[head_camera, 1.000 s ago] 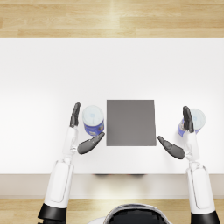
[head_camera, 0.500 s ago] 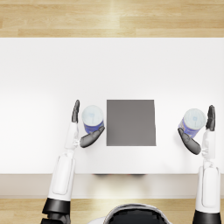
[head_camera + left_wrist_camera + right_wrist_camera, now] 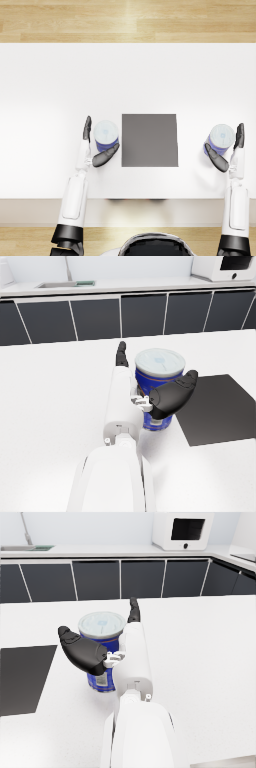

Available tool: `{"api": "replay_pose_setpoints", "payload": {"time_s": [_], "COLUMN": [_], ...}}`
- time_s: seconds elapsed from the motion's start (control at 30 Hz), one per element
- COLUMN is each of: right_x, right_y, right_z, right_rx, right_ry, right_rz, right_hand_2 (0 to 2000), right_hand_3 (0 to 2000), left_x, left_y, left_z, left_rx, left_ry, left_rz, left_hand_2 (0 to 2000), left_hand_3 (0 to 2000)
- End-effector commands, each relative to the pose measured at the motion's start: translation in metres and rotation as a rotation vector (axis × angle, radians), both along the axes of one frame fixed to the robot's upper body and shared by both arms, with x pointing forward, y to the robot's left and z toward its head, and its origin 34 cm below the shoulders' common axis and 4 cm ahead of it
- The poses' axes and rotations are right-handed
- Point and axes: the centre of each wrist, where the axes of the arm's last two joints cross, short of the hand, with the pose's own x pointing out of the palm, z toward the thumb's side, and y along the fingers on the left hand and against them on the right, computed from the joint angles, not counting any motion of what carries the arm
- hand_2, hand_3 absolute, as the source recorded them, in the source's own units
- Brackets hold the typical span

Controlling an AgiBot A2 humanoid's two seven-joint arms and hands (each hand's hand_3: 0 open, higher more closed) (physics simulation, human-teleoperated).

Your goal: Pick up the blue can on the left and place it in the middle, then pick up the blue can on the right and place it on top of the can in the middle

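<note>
The left blue can (image 3: 106,134) with a pale lid stands upright on the white table, just left of the dark grey mat (image 3: 150,140). My left hand (image 3: 95,159) cups it: straight fingers along its outer side, thumb at its near side. In the left wrist view the thumb (image 3: 170,397) lies against the can (image 3: 159,363). The right blue can (image 3: 221,136) stands right of the mat. My right hand (image 3: 222,163) brackets it the same way, fingers outside and thumb (image 3: 82,651) before the can (image 3: 102,624). Both cans rest on the table.
The mat (image 3: 220,406) lies in the middle with nothing on it. The table's front edge (image 3: 128,199) runs beneath both forearms. Dark cabinets, a sink (image 3: 65,284) and a microwave (image 3: 182,531) stand far beyond the table.
My right hand has swung outward, from the can's inner side to around its outer side, so the can now sits between thumb and fingers. The left thumb has closed in toward its can.
</note>
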Motion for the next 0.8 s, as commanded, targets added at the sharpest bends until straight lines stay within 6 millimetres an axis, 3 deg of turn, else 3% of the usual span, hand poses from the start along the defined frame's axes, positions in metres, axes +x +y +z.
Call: {"api": "replay_pose_setpoints", "payload": {"time_s": [0.03, 0.37, 0.6, 0.63, 0.67, 0.73, 0.77, 0.8], "right_x": [0.01, 0.024, 0.03, 0.029, 0.028, 0.027, 0.025, 0.025], "right_y": [-0.002, 0.003, 0.007, 0.008, 0.008, 0.011, 0.013, 0.016], "right_z": [-0.009, -0.04, -0.046, -0.046, -0.042, -0.028, -0.015, -0.002], "right_rx": [0.013, 0.05, 0.064, 0.063, 0.062, 0.059, 0.055, 0.049], "right_ry": [0.041, 0.166, 0.195, 0.187, 0.163, 0.11, 0.059, 0.009], "right_rz": [-0.009, -0.018, -0.016, -0.014, 0.007, 0.069, 0.071, 0.07], "right_hand_2": [0, 0, 0, 1361, 2000, 2000, 2000, 2000], "right_hand_3": [0, 0, 0, 327, 653, 1307, 1520, 1520], "left_x": [0.003, 0.016, 0.02, 0.02, 0.021, 0.025, 0.026, 0.026], "left_y": [-0.006, -0.008, -0.014, -0.014, -0.011, -0.009, -0.009, -0.011], "left_z": [0.001, -0.02, -0.022, -0.022, -0.022, -0.023, -0.018, -0.01], "left_rx": [0.001, -0.014, -0.027, -0.029, -0.037, -0.046, -0.052, -0.058], "left_ry": [0.0, 0.096, 0.11, 0.11, 0.111, 0.12, 0.101, 0.07], "left_rz": [-0.017, 0.01, 0.008, 0.009, 0.019, 0.017, 0.019, 0.012], "left_hand_2": [0, 0, 0, 1361, 2000, 2000, 2000, 2000], "left_hand_3": [0, 0, 0, 327, 653, 1307, 1520, 1520]}}
